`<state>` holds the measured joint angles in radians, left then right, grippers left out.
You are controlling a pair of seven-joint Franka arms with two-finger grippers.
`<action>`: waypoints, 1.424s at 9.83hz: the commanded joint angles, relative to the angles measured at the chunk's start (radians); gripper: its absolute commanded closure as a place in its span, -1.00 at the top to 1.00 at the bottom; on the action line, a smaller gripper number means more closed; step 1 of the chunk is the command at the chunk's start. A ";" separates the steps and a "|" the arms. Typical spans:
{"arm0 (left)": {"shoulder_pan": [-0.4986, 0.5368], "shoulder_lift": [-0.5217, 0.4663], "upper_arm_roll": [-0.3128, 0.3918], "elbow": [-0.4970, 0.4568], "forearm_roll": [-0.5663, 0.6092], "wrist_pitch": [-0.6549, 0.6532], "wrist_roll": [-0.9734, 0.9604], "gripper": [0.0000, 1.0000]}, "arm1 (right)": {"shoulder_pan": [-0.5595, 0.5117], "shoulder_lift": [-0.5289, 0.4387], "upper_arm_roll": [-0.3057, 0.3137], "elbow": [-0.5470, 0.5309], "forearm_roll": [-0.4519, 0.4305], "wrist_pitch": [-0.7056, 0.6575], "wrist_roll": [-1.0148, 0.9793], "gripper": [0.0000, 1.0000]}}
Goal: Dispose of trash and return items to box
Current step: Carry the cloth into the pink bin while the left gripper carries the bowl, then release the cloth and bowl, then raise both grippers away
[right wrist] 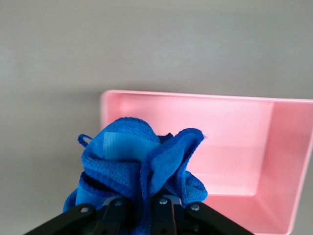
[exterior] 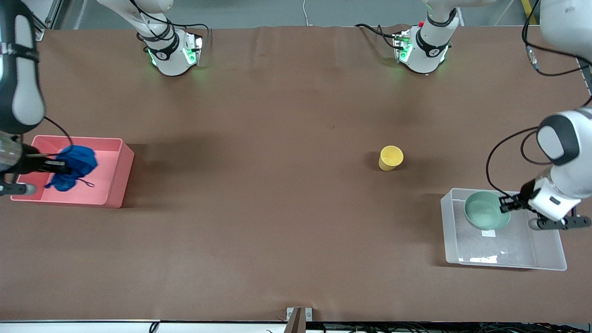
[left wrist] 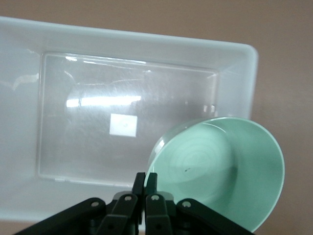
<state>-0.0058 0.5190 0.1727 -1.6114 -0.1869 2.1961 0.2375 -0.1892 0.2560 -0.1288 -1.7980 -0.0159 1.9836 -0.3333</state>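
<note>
A brown cloth-covered table [exterior: 277, 208] carries a pink tub [exterior: 115, 185] at the right arm's end, a clear box [exterior: 508, 259] at the left arm's end, and a yellow cup [exterior: 391, 158] standing alone near the box, farther from the front camera.

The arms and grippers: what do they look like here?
Both arms are white with dark grey to black joint bands and green lights at the bases; black cables loop along them. The left gripper and the right gripper have slim black fingers on black linkage.
</note>
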 commanded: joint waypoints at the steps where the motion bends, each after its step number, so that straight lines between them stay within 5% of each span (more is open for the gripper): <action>1: 0.004 0.152 0.062 0.091 -0.097 0.003 0.138 -0.99 | -0.012 0.012 -0.037 -0.145 0.004 0.209 -0.116 -0.99; 4: 0.001 0.196 0.060 0.038 -0.105 0.077 0.176 -0.98 | -0.022 0.028 -0.037 -0.331 0.005 0.427 -0.124 -0.96; 7: -0.002 0.239 0.050 0.033 -0.120 0.169 0.183 -0.90 | -0.064 0.098 -0.037 -0.349 0.005 0.516 -0.190 -0.87; 8: -0.003 0.239 0.048 0.031 -0.120 0.171 0.175 -0.68 | -0.058 0.130 -0.037 -0.360 0.031 0.561 -0.187 -0.74; 9: -0.003 0.224 0.048 0.031 -0.120 0.162 0.174 0.03 | -0.047 0.137 -0.035 -0.363 0.080 0.561 -0.187 -0.23; 10: -0.003 0.172 0.048 0.025 -0.112 0.152 0.181 0.78 | -0.036 0.137 -0.037 -0.362 0.086 0.561 -0.187 0.96; 12: -0.006 0.025 0.051 0.019 -0.100 -0.009 0.171 1.00 | -0.023 0.115 -0.037 -0.347 0.086 0.526 -0.170 1.00; 14: -0.011 -0.145 0.033 -0.017 -0.094 -0.203 0.123 1.00 | 0.013 0.002 -0.031 -0.259 0.085 0.314 0.028 1.00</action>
<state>-0.0072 0.4858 0.2175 -1.5442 -0.2838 2.0756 0.3854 -0.2028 0.3661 -0.1651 -2.0886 0.0510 2.4320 -0.4144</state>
